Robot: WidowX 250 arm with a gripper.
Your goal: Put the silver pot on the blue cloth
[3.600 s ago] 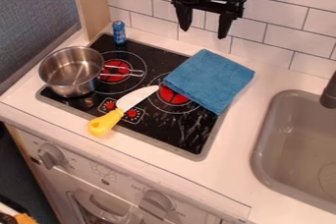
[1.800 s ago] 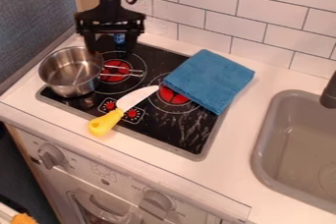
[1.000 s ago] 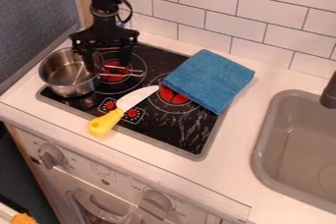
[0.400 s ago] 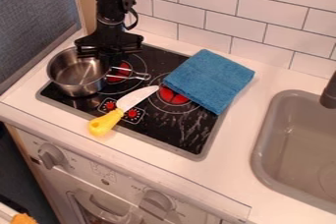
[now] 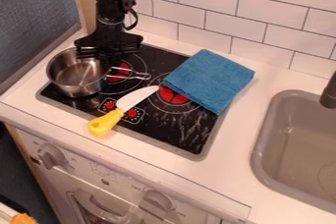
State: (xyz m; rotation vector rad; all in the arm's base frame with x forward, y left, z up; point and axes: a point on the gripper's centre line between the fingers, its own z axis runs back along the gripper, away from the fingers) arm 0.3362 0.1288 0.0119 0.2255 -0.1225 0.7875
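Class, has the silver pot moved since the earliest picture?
Yes: the silver pot has shifted slightly rightward in the view, nearer the blue cloth.

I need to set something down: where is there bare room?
The white counter between cooktop and sink is bare; so is the cooktop below the blue cloth, right of the knife. It's crowded at left, around the silver pot and gripper.

I'm seeing pot (image 5: 73, 81) sitting on left of stove (image 5: 185, 132), cloth (image 5: 209, 80) lying over its far right part, knife (image 5: 121, 111) lying nearer, between them, sink (image 5: 261, 139) sitting right.
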